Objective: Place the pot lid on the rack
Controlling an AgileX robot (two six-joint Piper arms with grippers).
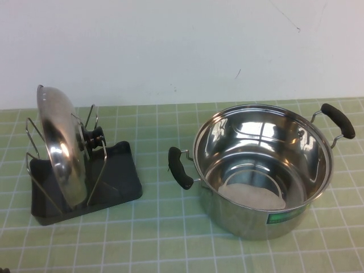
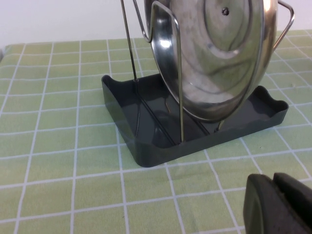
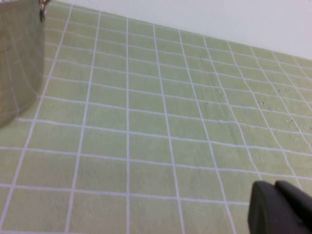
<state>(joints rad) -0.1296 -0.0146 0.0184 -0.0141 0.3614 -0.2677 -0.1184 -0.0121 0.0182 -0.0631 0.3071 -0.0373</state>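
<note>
Open tablecloth (image 1: pixel 159 227) lies between the rack (image 1: pixel 122 182) and pot (image 1: pixel 261 165).

A bench (image 1: pixel 170 239) covered by a pale green cloth (image 3: pixel 146 122) with a white grid of squares fills the lower part of the frame, meeting a plain white wall (image 1: pixel 170 45) with a few faint dark marks across the upper part, under even, soft light.

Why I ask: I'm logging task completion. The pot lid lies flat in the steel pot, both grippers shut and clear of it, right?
Not quite. The high view shows the pot lid standing on edge in the rack; the pot is empty. The left gripper and right gripper are indeed shut, clear of it.
</note>
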